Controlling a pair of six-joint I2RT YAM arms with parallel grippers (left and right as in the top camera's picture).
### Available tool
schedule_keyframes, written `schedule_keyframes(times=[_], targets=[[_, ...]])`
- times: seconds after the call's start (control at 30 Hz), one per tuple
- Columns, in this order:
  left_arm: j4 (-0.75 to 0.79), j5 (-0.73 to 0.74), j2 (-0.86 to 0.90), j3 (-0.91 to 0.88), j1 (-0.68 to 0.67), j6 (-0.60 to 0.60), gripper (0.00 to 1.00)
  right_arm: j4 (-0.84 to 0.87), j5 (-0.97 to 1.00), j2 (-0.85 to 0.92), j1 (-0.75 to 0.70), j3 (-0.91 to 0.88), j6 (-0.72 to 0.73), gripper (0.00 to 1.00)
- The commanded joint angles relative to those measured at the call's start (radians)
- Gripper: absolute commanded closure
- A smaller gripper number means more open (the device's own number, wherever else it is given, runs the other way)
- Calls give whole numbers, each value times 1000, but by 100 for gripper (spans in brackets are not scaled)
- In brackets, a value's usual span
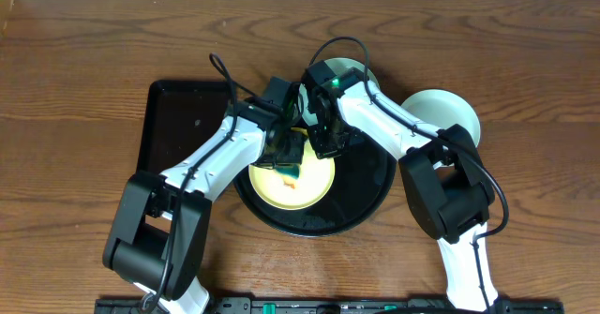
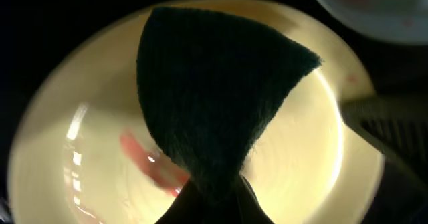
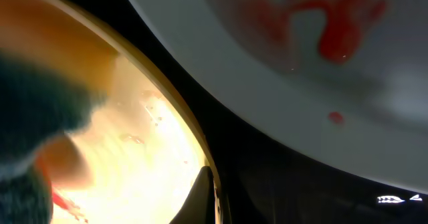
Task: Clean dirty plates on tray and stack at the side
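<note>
Setting: a robot test bench laid out as a dishwashing station.

Evidence:
- A left arm (image 1: 202, 169) and a right arm (image 1: 394, 122), white and black, rise from a black mounting rail (image 1: 281, 306) along the near edge of the wood-grain tabletop (image 1: 84, 42).
- Exposed black cables (image 1: 339, 43) loop over the arms.
- The kitchenware consists of a round black tray (image 1: 367, 200) at mid-table, a rectangular black tray (image 1: 178, 117) toward the left edge, plastic plates (image 1: 455, 112) and a green scouring pad (image 2: 214, 97).

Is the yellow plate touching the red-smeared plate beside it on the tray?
Apart. The right wrist view shows a dark strip of tray between the yellow plate and the red-smeared plate.
</note>
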Motion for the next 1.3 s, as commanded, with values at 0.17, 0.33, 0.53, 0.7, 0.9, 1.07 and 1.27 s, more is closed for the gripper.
schedule_keyframes(times=[0.17, 0.33, 0.53, 0.7, 0.9, 1.07, 1.27], targets=[[45, -401, 2, -41, -2, -175, 92, -7, 43, 12, 5, -11, 27, 99], [97, -421, 2, -56, -2, -174, 93, -8, 43, 12, 5, -11, 27, 99], [63, -190, 2, -86, -4, 64, 93, -8, 43, 12, 5, -11, 26, 99], [28, 53, 2, -86, -4, 251, 92, -7, 43, 12, 5, -11, 26, 99], [31, 128, 2, -85, -4, 350, 93, -7, 43, 12, 5, -11, 26, 99], [60, 127, 2, -85, -4, 355, 93, -7, 43, 12, 5, -11, 26, 99], [123, 16, 2, -85, 10, 301, 93, -6, 43, 12, 5, -11, 27, 99]])
